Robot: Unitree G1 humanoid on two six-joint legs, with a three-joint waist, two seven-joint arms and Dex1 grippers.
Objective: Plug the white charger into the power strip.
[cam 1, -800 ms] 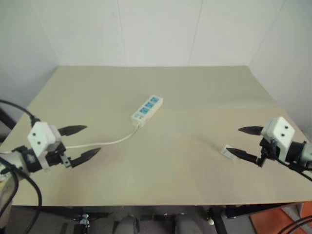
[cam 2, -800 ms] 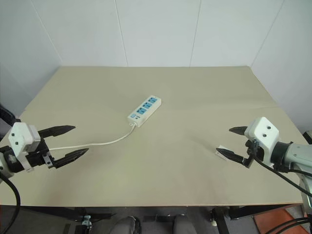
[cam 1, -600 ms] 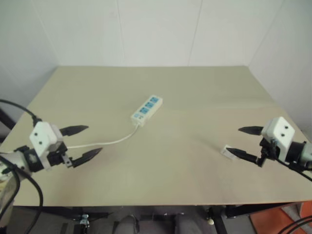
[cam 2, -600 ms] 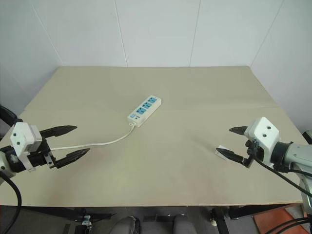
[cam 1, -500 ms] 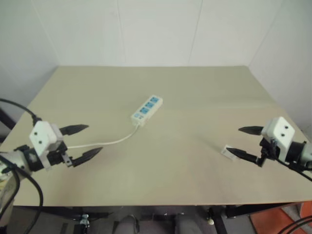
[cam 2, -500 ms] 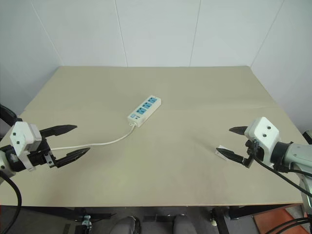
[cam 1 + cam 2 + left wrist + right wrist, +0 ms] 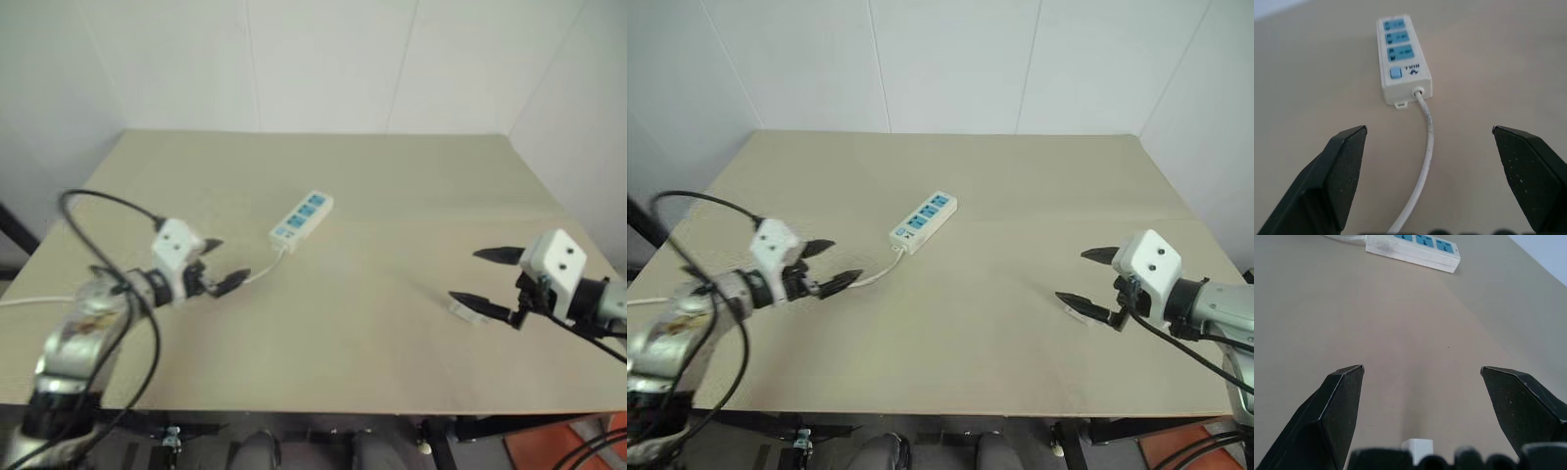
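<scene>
Your worktop (image 7: 1019,186) is a flat, matte beige sheet with a faint crease across it, bounded by plain white walls at the back and on both sides.

The power strip (image 7: 923,221) lies near the middle, set diagonally: a long white plastic bar with squared corners, three blue socket faces in a row and a small blue switch at the cord end. Its thin white cord (image 7: 1426,161) leaves that end and curves across the surface toward your left arm.

Your left end effector (image 7: 828,265) hangs low over the worktop just short of the strip's cord end, fingers spread wide and empty. In the left wrist view the cord runs between the two black wedge-shaped fingertips (image 7: 1344,171), touching neither, and the strip lies straight ahead.

The white charger (image 7: 460,309) rests on the worktop toward the right front: a small, plain white block, well apart from the strip. Your right end effector (image 7: 1086,279) is also spread wide and holds nothing. Its lower finger is well clear of the charger, though in the head views they seem to touch. In the right wrist view the charger's top (image 7: 1417,446) shows between the fingers.

Between charger and strip the surface is bare, and the far half behind the strip is open too.
</scene>
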